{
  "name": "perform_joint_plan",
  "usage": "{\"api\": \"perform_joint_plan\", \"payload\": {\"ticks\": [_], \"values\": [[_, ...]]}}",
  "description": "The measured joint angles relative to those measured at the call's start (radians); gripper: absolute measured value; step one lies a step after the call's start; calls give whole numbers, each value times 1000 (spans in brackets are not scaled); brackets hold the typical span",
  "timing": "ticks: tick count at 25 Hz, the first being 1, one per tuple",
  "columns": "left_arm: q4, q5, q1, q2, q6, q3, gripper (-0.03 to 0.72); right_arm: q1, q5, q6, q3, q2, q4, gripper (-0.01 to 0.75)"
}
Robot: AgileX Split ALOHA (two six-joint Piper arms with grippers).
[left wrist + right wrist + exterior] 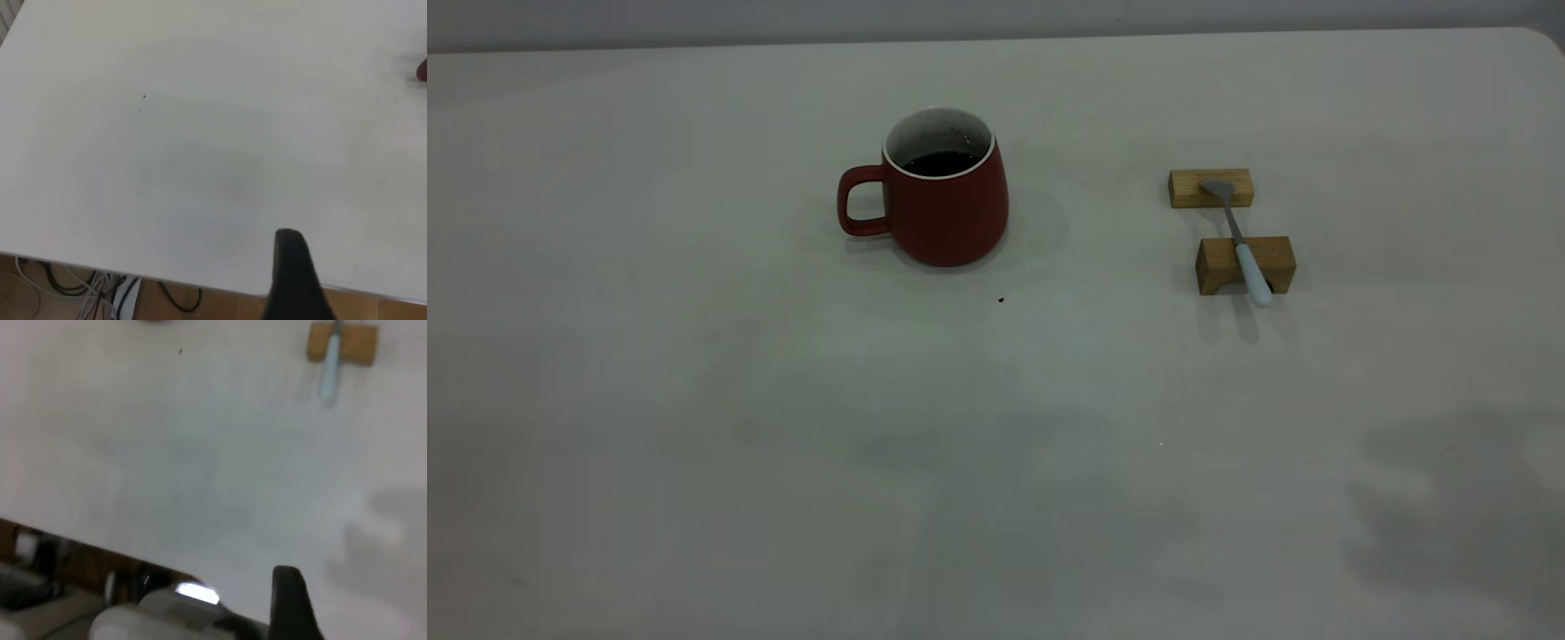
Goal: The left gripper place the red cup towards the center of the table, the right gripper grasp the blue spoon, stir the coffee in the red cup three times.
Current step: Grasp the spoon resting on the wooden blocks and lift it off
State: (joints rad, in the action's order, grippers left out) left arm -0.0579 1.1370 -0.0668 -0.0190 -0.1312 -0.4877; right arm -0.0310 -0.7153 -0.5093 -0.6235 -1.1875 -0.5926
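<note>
Only one finger (pixel 293 280) of each arm shows — matte black, tapered, round-tipped, on the left gripper and the right gripper (pixel 290 603) alike.

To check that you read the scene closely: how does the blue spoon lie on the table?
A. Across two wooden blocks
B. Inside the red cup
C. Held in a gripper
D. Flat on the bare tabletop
A: the blue spoon bridges two wooden blocks, right of the red cup.

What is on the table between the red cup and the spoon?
Nothing. In the exterior view, only bare table lies between the red cup and the spoon, which rests on two wooden blocks.
</note>
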Motion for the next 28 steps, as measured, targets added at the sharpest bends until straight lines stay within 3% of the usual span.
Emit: {"api": "perform_joint_plan", "payload": {"ticks": [5,12,22,28], "values": [[0,0,0,0,0,0,551,-13,44,-60,-93,-284,-88,543],[0,0,0,0,-1,0,551,-133,98,-15,-299,-635,-76,533],[0,0,0,0,-1,0,551,-203,-35,307,-668,-999,248,534],[0,0,0,0,-1,0,551,-229,-114,390,-861,-1152,327,534]]}}
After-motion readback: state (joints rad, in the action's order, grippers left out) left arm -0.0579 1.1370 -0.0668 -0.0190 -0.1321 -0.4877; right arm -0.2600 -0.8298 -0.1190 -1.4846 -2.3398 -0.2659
